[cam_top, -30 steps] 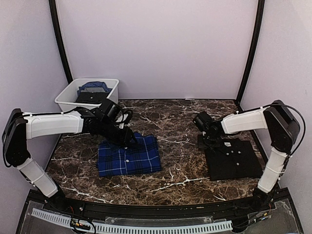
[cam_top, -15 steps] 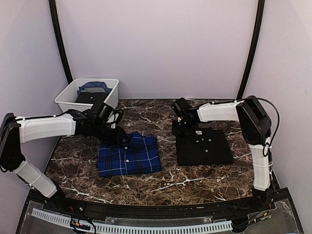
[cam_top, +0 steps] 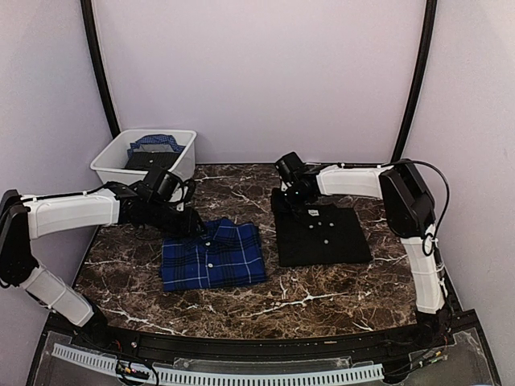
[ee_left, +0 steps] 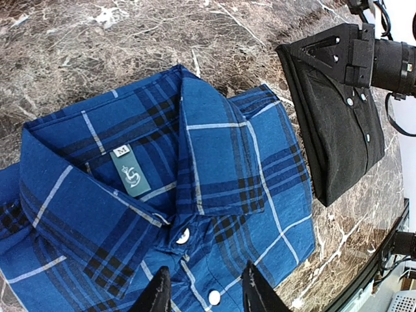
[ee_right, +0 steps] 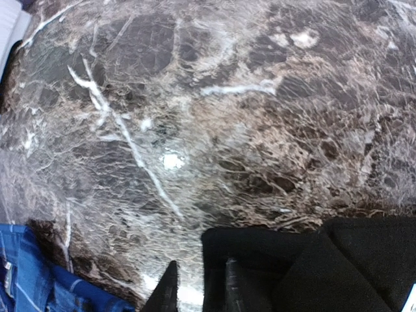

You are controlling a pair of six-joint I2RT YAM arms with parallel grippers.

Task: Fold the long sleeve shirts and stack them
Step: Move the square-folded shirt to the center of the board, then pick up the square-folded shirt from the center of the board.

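The royal-blue plaid shirt point(cam_top: 213, 257) lies folded on the table, left of centre, collar to the far side. My left gripper point(cam_top: 195, 225) hovers open just over its collar; in the left wrist view point(ee_left: 207, 294) the fingertips straddle the button placket of the plaid shirt point(ee_left: 214, 169) without holding it. The plain black shirt point(cam_top: 326, 235) lies folded to its right, a narrow strip of table between them. My right gripper point(cam_top: 283, 195) is opening at the black shirt's far left corner; in the right wrist view point(ee_right: 200, 289) the black cloth point(ee_right: 338, 266) sits between the fingers.
A white plastic tub point(cam_top: 113, 170) with more clothes stands at the back left corner. Dark marble table point(cam_top: 322, 293) stretches in front of both shirts. Black frame posts rise at the back corners. The plaid shirt's edge shows in the right wrist view point(ee_right: 26, 273).
My right gripper has dragged the black shirt leftward from the right side towards the plaid shirt. My left gripper has moved slightly left over the plaid shirt's collar.
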